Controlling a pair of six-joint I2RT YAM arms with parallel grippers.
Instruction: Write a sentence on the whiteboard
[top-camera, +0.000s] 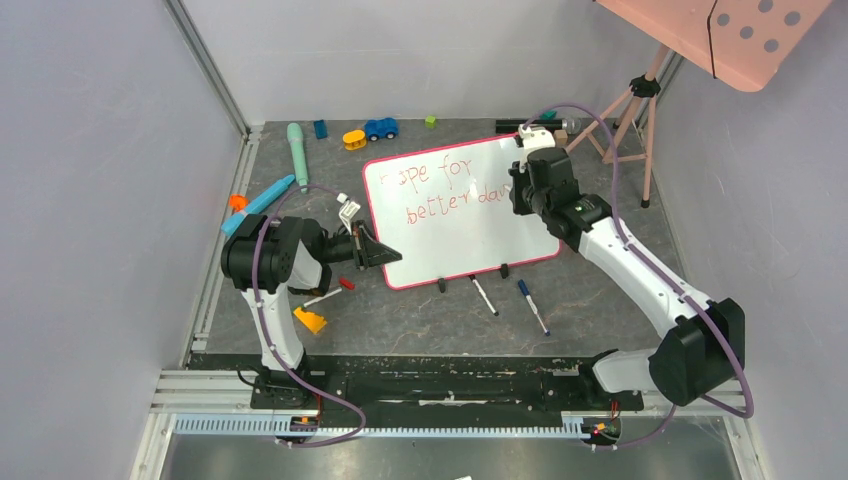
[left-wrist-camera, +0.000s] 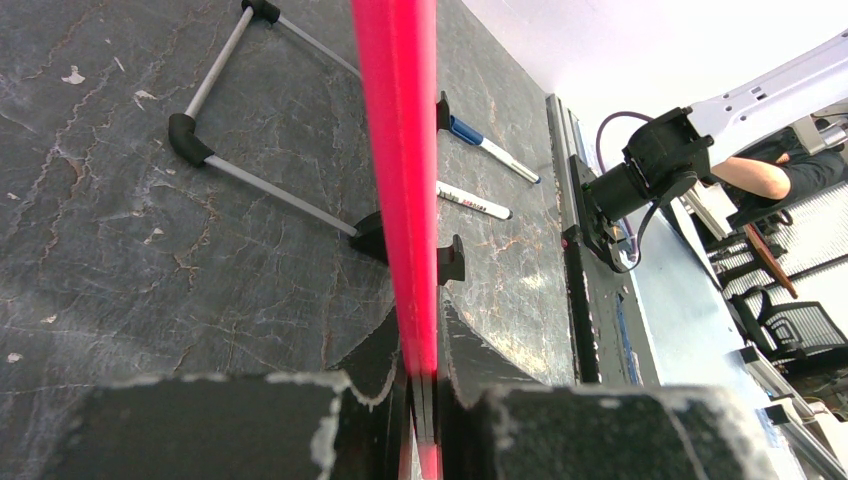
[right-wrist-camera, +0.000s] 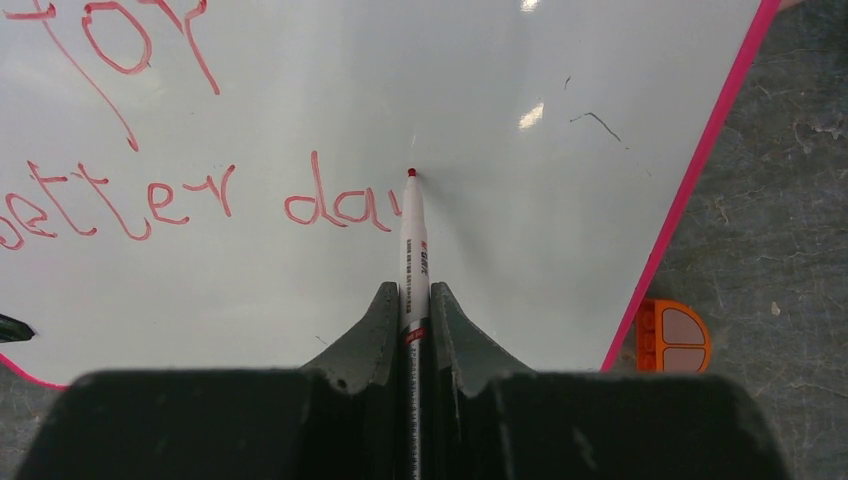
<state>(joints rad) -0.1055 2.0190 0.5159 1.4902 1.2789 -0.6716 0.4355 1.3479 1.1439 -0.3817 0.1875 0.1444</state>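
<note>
The whiteboard, glossy white with a red-pink frame, stands tilted on the dark mat. The sentence in red reads "hope for" and "better da" with a started stroke after it; it also shows in the right wrist view. My left gripper is shut on the board's left frame edge. My right gripper is shut on a white red-tipped marker. The marker's tip touches the board just right of "da".
Two loose markers lie in front of the board by its black feet. An orange block sits behind the board's right edge. Toys lie at the back. A pink perforated panel on a tripod stands back right.
</note>
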